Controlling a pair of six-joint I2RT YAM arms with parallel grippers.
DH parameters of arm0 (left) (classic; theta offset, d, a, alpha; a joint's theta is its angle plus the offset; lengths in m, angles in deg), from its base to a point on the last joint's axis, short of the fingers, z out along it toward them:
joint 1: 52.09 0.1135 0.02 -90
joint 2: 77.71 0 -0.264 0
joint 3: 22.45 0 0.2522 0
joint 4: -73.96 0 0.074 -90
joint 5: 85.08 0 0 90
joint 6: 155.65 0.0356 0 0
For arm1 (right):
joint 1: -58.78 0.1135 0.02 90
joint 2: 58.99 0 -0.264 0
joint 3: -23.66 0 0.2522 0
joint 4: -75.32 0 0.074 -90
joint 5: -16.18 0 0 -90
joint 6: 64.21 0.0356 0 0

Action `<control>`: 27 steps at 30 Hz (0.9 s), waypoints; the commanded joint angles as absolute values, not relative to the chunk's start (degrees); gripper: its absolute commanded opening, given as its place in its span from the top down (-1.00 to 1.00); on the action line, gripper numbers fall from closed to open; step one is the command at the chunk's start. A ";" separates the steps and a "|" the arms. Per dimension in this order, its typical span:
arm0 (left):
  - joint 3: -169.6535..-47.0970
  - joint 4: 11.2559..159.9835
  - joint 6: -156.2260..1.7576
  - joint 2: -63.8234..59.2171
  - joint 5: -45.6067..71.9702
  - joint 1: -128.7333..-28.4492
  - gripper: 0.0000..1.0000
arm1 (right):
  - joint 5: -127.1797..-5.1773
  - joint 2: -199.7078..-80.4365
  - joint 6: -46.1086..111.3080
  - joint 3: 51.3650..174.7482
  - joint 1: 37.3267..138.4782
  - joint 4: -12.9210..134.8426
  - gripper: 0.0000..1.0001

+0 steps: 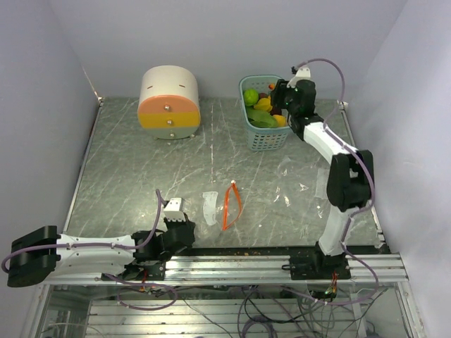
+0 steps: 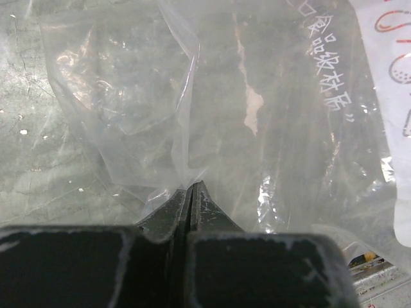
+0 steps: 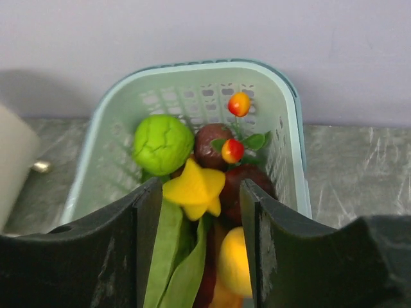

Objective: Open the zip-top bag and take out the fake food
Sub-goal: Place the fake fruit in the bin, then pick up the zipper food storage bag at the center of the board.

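The clear zip-top bag point(image 1: 211, 210) lies flat near the table's front edge, its orange zip strip point(image 1: 231, 204) looped open. My left gripper point(image 1: 177, 227) is shut on a fold of the bag point(image 2: 154, 115), jaws pressed together point(image 2: 191, 187). No food shows inside it. My right gripper point(image 1: 278, 95) hovers open over the teal basket point(image 1: 268, 137). The fake food lies in the basket point(image 3: 192, 83): a yellow star fruit point(image 3: 194, 188) below the open fingers point(image 3: 200, 192), a lime-green fruit point(image 3: 162, 144), dark red pieces point(image 3: 212, 142), a green leaf point(image 3: 173, 256) and an orange-yellow fruit point(image 3: 234, 263).
A round cream-and-orange drawer box point(image 1: 169, 102) stands at the back left of the marble table point(image 1: 141, 169). White walls close in the back and both sides. A metal rail point(image 1: 232, 264) runs along the near edge.
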State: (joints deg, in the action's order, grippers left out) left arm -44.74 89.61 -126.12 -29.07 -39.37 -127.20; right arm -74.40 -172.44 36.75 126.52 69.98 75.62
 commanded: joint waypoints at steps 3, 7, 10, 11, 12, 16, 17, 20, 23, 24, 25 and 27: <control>-46.34 89.20 -126.16 -28.48 -39.45 -127.33 0.86 | -67.96 -151.54 40.00 110.17 71.31 87.48 -0.08; -47.10 88.25 -125.49 -27.01 -39.70 -127.33 0.86 | -68.23 -139.49 40.29 98.75 75.28 89.13 -0.27; -48.24 88.33 -125.33 -25.38 -39.63 -127.33 0.86 | -70.63 -131.90 41.75 90.51 80.29 87.38 -0.42; -48.44 88.34 -125.21 -25.11 -39.64 -127.33 0.86 | -71.28 -129.42 42.91 87.73 82.16 87.05 -0.46; -48.76 88.32 -125.21 -24.92 -39.66 -127.33 0.86 | -71.76 -126.41 44.79 84.85 83.74 87.11 -0.49; -48.97 88.23 -125.04 -25.11 -39.18 -127.35 0.86 | -72.28 -118.83 52.77 74.39 89.47 87.06 -0.61; -48.95 88.18 -124.93 -25.29 -38.98 -127.35 0.86 | -71.70 -117.16 54.45 71.99 90.45 87.68 -0.63; -48.46 88.07 -125.21 -25.98 -38.92 -127.33 0.86 | -70.15 -113.16 58.44 64.91 93.56 87.42 -0.66; -48.16 88.03 -125.38 -26.19 -39.10 -127.33 0.86 | -67.12 -110.41 61.72 60.54 94.71 86.21 -0.68; -48.12 88.15 -125.52 -26.13 -39.16 -127.33 0.86 | -65.40 -109.44 62.81 59.13 94.89 86.51 -0.68; -47.97 87.95 -125.66 -26.16 -39.14 -127.33 0.86 | -64.14 -108.46 64.00 57.87 95.05 86.77 -0.68; -47.54 87.19 -125.68 -25.99 -39.14 -127.33 0.86 | -62.03 -106.76 66.52 55.47 95.55 88.23 -0.68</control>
